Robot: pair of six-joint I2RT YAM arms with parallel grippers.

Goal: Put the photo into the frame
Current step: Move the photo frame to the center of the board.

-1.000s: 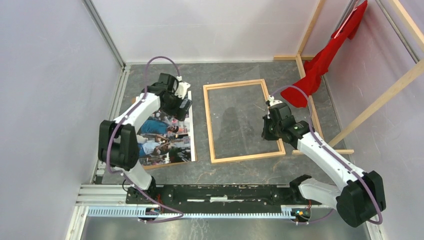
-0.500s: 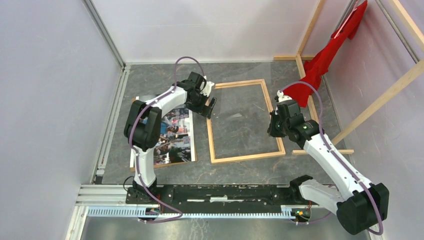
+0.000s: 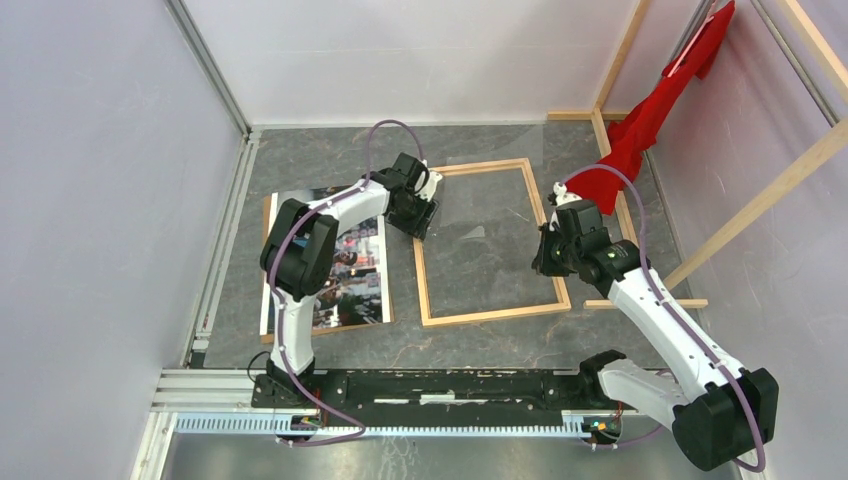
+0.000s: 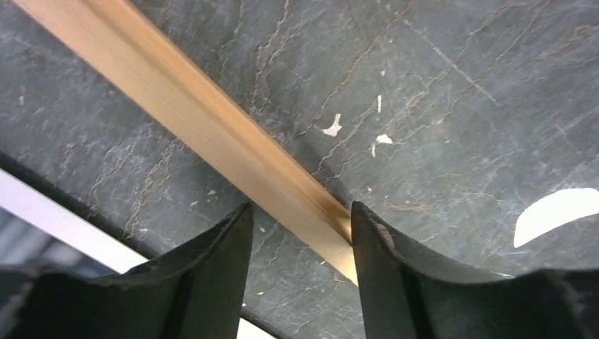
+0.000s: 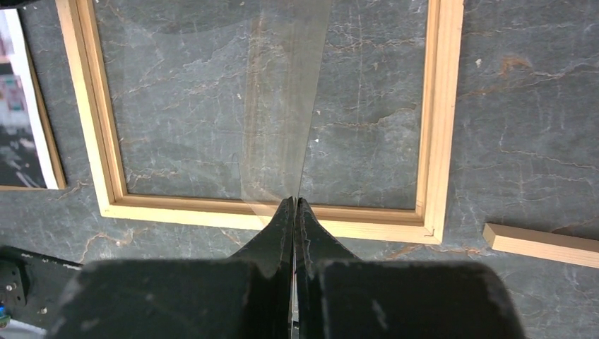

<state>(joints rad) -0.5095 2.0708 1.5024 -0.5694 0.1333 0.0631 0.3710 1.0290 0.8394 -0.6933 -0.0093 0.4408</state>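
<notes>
Left gripper (image 4: 300, 212) jaws apart, straddling a rail of the frame (image 4: 191, 106) near its far-left corner, one finger touching the wood. Right gripper (image 5: 294, 205) jaws pressed together above the frame's right rail. Photo (image 3: 355, 285) lies face up on the table (image 3: 480, 345), just left of the frame.

A dark grey, veined table (image 3: 480, 345) carries the frame (image 3: 495, 314), lying flat at centre. Just left of it lies a brown backing board (image 3: 340, 327) with the photo (image 3: 355, 270) face up on top. At right rest wooden rack beams (image 3: 690, 302).
</notes>
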